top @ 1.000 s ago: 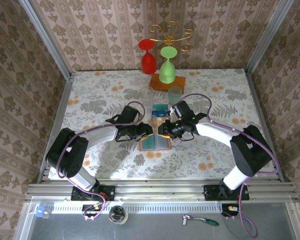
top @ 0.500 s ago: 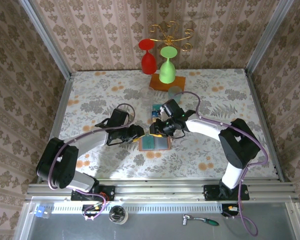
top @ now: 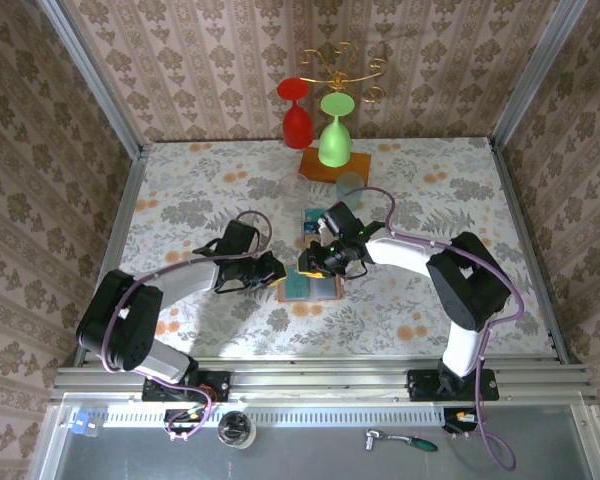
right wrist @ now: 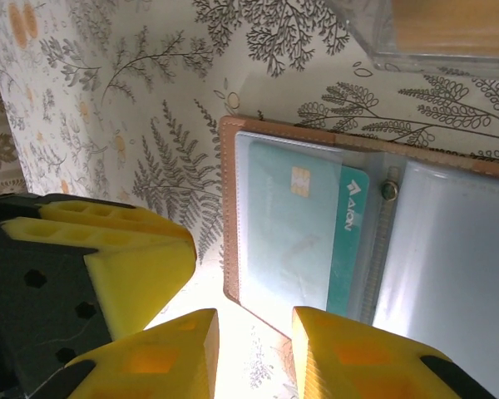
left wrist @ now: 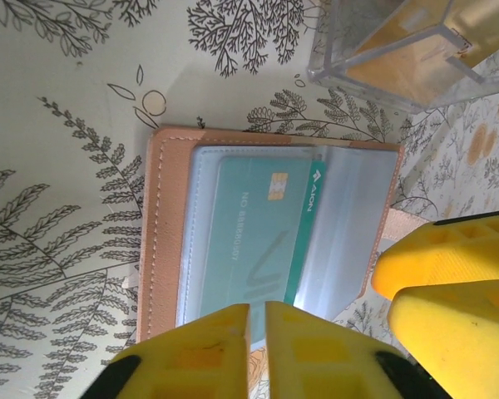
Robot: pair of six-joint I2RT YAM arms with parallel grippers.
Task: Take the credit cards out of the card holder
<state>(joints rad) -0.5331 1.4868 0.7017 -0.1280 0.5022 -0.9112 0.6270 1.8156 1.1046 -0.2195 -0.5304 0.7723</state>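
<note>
Tan leather bifold card holder [left wrist: 162, 249] lies open flat mid-way on the floral table [top: 180, 190], with 1 teal plastic credit card [left wrist: 249, 241] tucked in its clear pocket. The left gripper [left wrist: 257, 314] is at the holder's edge, fingers pinched to a slit, can't tell if it's nipping anything. The right gripper [right wrist: 254, 320] hovers partly open at the rim, gripping nothing.

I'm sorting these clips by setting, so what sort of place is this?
Likely a robot test booth dressed like a home: wallpapered walls in metal framing, a floral tablecloth, two robot arms bolted to a rail, and upside-down wine glasses on a gold rack.
</note>
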